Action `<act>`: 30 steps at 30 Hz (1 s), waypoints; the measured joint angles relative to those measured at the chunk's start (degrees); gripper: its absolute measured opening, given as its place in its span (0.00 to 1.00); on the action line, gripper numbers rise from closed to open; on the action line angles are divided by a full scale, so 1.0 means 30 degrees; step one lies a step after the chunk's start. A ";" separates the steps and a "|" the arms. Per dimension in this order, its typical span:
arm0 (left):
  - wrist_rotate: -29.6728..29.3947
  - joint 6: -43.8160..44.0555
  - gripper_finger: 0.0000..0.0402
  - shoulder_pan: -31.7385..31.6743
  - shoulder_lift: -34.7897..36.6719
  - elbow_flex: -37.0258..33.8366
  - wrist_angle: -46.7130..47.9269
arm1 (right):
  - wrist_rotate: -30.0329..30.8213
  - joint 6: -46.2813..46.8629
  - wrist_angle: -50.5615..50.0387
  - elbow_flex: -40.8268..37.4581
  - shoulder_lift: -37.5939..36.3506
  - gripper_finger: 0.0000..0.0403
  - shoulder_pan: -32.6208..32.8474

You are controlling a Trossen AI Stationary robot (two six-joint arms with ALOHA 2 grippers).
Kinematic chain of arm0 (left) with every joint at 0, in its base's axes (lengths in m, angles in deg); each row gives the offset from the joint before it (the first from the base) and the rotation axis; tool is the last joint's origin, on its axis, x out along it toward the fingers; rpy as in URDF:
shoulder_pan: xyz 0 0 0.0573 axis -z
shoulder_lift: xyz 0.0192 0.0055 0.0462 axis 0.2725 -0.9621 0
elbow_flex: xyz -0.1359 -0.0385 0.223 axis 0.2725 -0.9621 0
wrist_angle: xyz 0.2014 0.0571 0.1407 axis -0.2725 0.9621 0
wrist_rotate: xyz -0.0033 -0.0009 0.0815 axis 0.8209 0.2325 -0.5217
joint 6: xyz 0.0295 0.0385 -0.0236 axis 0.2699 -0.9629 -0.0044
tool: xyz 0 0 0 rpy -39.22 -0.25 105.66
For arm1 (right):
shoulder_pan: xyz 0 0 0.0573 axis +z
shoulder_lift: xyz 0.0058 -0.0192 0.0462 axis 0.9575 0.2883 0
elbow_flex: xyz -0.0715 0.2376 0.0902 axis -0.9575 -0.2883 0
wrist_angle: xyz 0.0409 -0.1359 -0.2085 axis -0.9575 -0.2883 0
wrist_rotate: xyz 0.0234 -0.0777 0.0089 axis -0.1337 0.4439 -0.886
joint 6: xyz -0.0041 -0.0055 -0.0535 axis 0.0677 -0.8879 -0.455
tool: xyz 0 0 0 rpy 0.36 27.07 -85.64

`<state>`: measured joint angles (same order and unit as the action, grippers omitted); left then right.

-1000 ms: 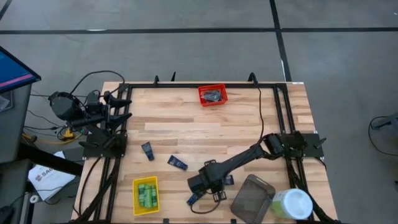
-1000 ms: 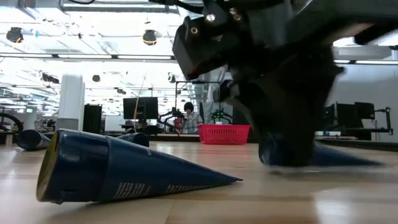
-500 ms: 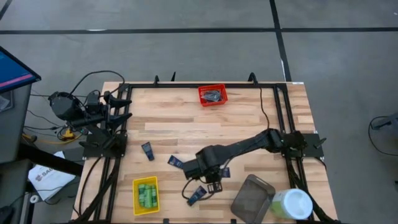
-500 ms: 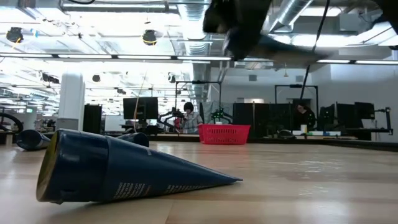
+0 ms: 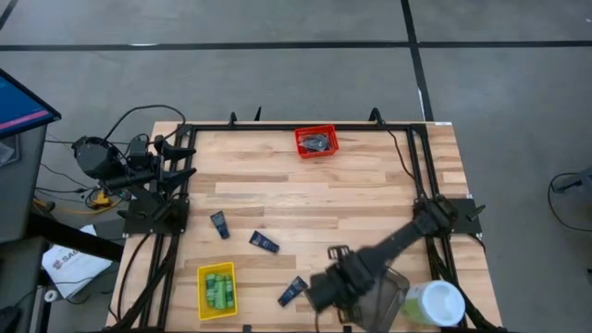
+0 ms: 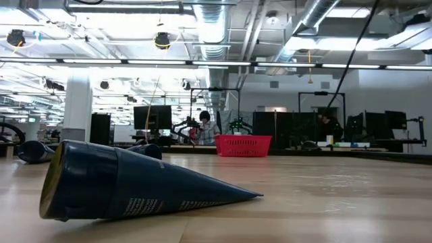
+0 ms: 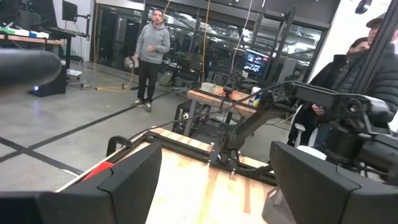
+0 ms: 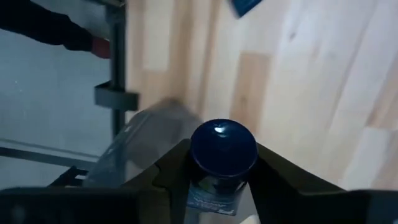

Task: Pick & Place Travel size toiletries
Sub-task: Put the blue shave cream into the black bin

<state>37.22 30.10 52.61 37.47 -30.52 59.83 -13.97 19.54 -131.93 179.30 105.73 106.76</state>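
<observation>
My right gripper (image 5: pixel 333 289) hovers at the table's near edge beside the grey container (image 5: pixel 375 296) and is shut on a dark blue tube (image 8: pixel 222 149). Three more blue tubes lie flat on the wood (image 5: pixel 219 225), (image 5: pixel 264 242), (image 5: pixel 294 290); the nearest one fills the low view (image 6: pixel 135 185). Green bottles lie in the yellow bin (image 5: pixel 217 289). Dark pucks sit in the red bin (image 5: pixel 316 141). My left gripper (image 7: pixel 214 180) is open and parked at the table's far left corner (image 5: pixel 139 166). My right gripper pinches the dark blue tube between its two fingers (image 8: pixel 171 171), one on each side of the body just behind the round cap (image 8: pixel 222 144). The cap end stands out past the fingertips. The tube is lifted clear, above the wood next to the grey container (image 8: pixel 143 149).
The big pale green and white tub (image 5: pixel 435 303) stands in the near right corner, right of the grey container. Black frame rails run along both sides of the table (image 5: pixel 421 166). Bare wood lies across the table's middle (image 5: pixel 305 194). People stand in the room beyond (image 7: pixel 149 53).
My right gripper, low on the table over a tube a second ago, rose with the tube lifted clear, swung briefly toward the table's middle, then moved toward the near right to the grey container. It has left the low view.
</observation>
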 joint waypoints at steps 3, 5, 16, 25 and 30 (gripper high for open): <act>0.0000 0.0000 0.74 0.0001 0.0000 0.0000 0.0007 | 0.0306 0.1188 0.0004 -0.0022 0.0007 0.36 0.1218; 0.0000 -0.0001 0.74 -0.0003 0.0000 0.0000 0.0007 | 0.0309 0.1764 0.0001 -0.0013 0.0060 0.37 0.1941; 0.0000 -0.0007 0.74 -0.0005 0.0000 0.0000 0.0015 | 0.0420 0.1418 0.0018 -0.2459 0.0373 0.34 0.4168; -0.0211 -0.0007 0.74 -0.0007 0.0000 0.0000 0.0022 | -0.0003 0.1329 0.0001 -0.5261 0.0393 0.47 0.3918; -0.0211 0.0039 0.74 0.0001 0.0000 0.0000 0.0015 | -0.0014 0.1689 0.0152 -0.5340 0.0211 0.57 0.3686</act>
<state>36.58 30.22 52.61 37.47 -30.52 59.87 -14.02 24.61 -131.47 163.28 106.36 117.82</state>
